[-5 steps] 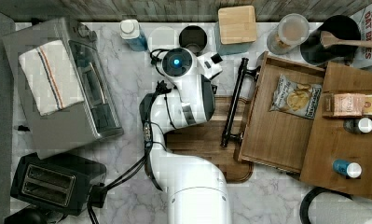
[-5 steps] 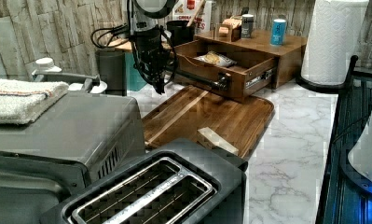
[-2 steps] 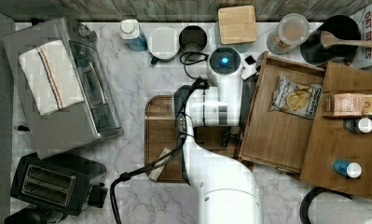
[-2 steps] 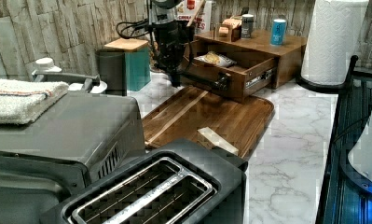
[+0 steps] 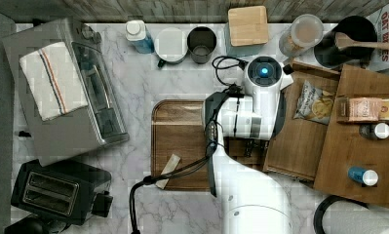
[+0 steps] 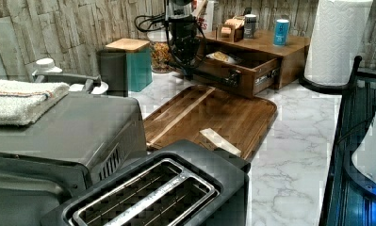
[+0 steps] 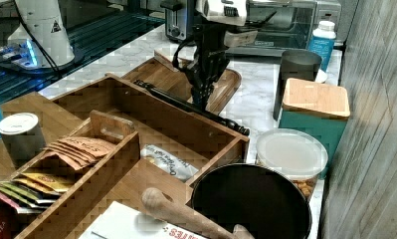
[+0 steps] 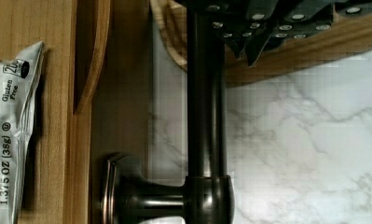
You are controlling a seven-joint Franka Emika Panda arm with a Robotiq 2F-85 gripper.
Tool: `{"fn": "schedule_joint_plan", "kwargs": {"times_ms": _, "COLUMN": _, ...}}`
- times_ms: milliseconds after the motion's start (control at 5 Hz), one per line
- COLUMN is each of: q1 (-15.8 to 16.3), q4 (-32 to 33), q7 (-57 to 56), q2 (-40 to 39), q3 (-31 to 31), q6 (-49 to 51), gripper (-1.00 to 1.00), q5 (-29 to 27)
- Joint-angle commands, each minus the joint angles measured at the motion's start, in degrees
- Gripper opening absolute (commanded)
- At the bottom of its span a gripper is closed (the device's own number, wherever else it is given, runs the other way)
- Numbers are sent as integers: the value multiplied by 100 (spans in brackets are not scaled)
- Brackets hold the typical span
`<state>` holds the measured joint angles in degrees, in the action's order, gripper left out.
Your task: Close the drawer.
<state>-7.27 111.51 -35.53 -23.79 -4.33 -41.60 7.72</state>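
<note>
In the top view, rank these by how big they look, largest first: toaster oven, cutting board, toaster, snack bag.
1. Toaster oven
2. Cutting board, though the arm hides part of it, so its rank against the toaster oven is unsure
3. Toaster
4. Snack bag

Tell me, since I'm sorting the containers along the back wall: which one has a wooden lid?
The square teal canister. Its flat light-wood lid sets it apart from the round jar beside it with a clear plastic lid, and from the open dark cup.

— What hides the drawer (image 5: 299, 146) handle in the top view?
— The arm (image 5: 250, 122) covers it (fingertips too).
— And the snack bag (image 8: 9, 135)?
— Cut off at the wrist view's edge.
</note>
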Motion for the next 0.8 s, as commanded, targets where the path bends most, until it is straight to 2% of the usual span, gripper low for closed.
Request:
{"fn": "schedule_joint_plan", "kwargs": {"times_ms": 200, "q1": -1375, "q4": -157, "q7": -2548, "q2": 343, "q3": -566, "q6": -774, "gripper": -100, "q5": -146}}
{"fn": "schedule_joint_plan", "kwargs": {"times_ms": 400, "q1": -1577, "q4": -91, "q7": -3035, "q2": 259, "q3": -812, "q6": -1283, "gripper": -100, "q5": 2}}
{"fn": "schedule_joint_plan", "kwargs": {"times_ms": 600, "q1": -1719, "q4": 89, "q7": -2984, "q2": 294, "q3": -1005, "q6": -1766, "gripper": -100, "q5": 56}}
{"fn": "schedule_joint_plan", "kwargs": {"times_ms": 800, "q1": -1792, "q4": -227, "q7": -2906, "q2": 205, "q3": -1261, "q6": -1258, "gripper": -100, "q5": 280}}
